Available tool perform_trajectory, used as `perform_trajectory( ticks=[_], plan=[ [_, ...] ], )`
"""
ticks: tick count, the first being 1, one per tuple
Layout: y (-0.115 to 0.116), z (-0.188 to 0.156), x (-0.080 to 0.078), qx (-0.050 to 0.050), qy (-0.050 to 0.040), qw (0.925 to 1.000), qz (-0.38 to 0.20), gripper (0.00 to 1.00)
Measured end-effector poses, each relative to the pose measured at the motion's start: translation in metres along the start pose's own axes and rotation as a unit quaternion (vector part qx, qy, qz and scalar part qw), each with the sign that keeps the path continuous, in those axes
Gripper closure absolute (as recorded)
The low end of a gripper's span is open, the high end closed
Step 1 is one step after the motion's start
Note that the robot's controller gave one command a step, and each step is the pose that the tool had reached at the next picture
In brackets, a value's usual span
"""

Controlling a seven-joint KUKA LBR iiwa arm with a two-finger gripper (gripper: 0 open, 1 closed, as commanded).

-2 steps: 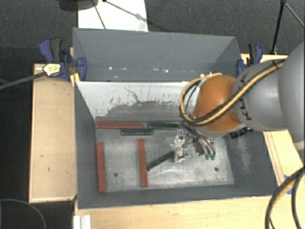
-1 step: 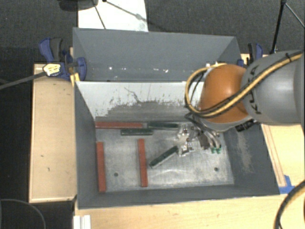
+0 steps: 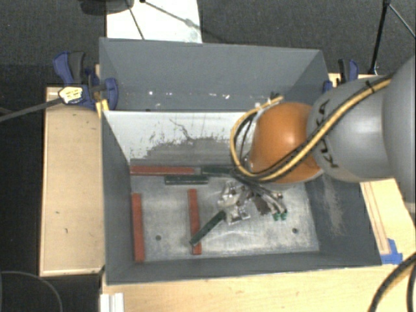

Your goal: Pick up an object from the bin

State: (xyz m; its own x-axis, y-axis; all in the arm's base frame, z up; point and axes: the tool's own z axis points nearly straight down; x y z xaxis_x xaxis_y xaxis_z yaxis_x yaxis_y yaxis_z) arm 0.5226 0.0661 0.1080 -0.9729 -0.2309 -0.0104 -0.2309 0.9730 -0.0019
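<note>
My gripper (image 3: 246, 203) is low in the middle of the bin, under the orange cover. A dark green stick (image 3: 208, 229) lies slanted on the floor, and its upper right end runs up to the gripper's metal parts. Whether the stick is held is hidden from me. Just left of it, a red-brown stick (image 3: 194, 214) lies lengthwise, and its near end crosses the green stick's lower end.
Another red-brown stick (image 3: 137, 227) lies along the left wall. A third red-brown stick (image 3: 163, 170) and a dark green one (image 3: 187, 180) lie along the back wall. The arm comes in from the right and covers the bin's right rear part.
</note>
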Motion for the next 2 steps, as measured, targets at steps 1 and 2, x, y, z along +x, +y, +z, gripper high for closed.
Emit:
perform_trajectory(
  ticks=[1,2],
  plan=[
    [0.026,0.025,-0.023,-0.003,0.0055,0.9982,-0.060,1.00],
    [0.001,-0.127,0.027,-0.001,0.0026,0.9996,0.027,1.00]
  ],
)
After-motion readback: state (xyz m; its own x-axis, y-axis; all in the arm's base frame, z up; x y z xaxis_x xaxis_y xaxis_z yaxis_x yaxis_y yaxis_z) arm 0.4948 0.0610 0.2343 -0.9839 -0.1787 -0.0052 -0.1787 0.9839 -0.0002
